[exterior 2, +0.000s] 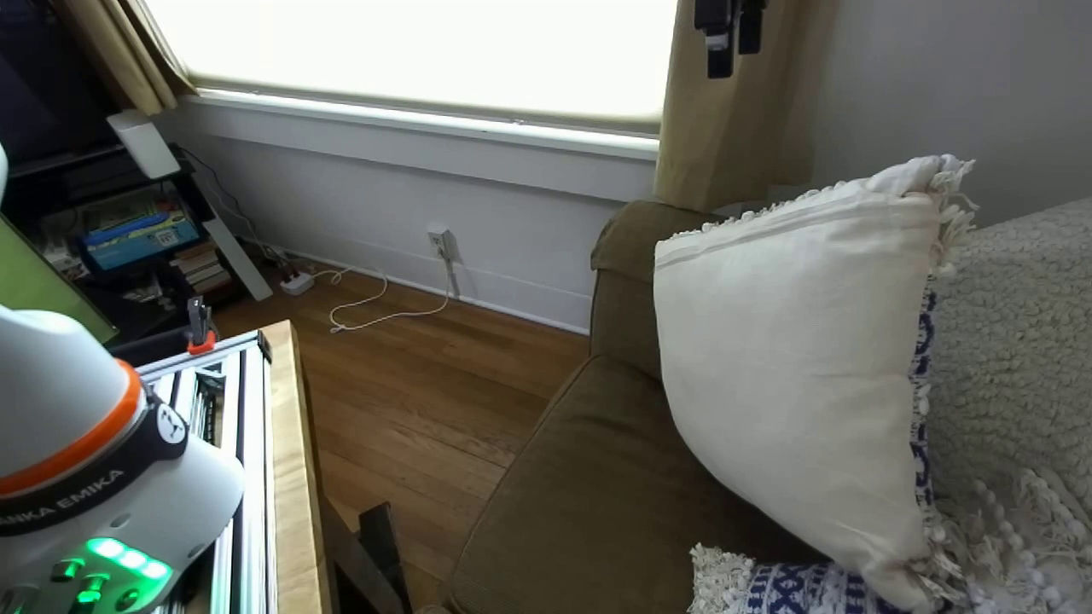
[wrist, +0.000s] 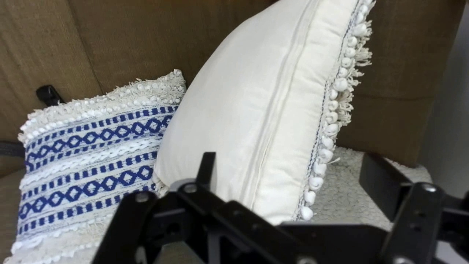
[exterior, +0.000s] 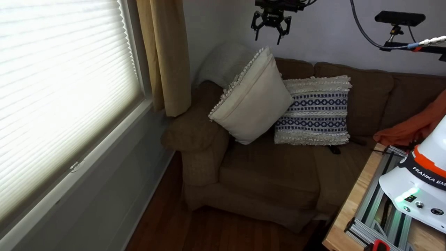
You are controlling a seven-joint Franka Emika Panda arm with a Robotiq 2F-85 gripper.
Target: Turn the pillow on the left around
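A: Position of the pillow [exterior: 256, 99]?

B: Middle of the frame in an exterior view, on the sofa [exterior: 268, 170]. Tilted, one corner up, plain cream face outward. In an exterior view a blue-patterned strip shows down its right edge, beside the blanket [exterior 2: 1015, 341], so the patterned face points away

A: What props it like that?

B: Presumably the sofa arm [exterior: 195, 130], left of it in the frame, with the low corner bearing on the sofa. It overlaps the smaller cushion [exterior: 317, 113] to its right; contact not certain

A: Jaws?

B: Spread, nothing held. The gripper [exterior: 267, 40] hangs at top centre of the frame, apart from the pillow, tips down. Reading: such a wide gap suits taking a thick, soft edge, or letting one go; cannot tell which

A: Turn done or pending?

B: Undecidable from this. If pending, next step calls for a pinch on the raised corner, then lift and swing. Risk: soft cover slips out, or the pillow flops onto the cushion
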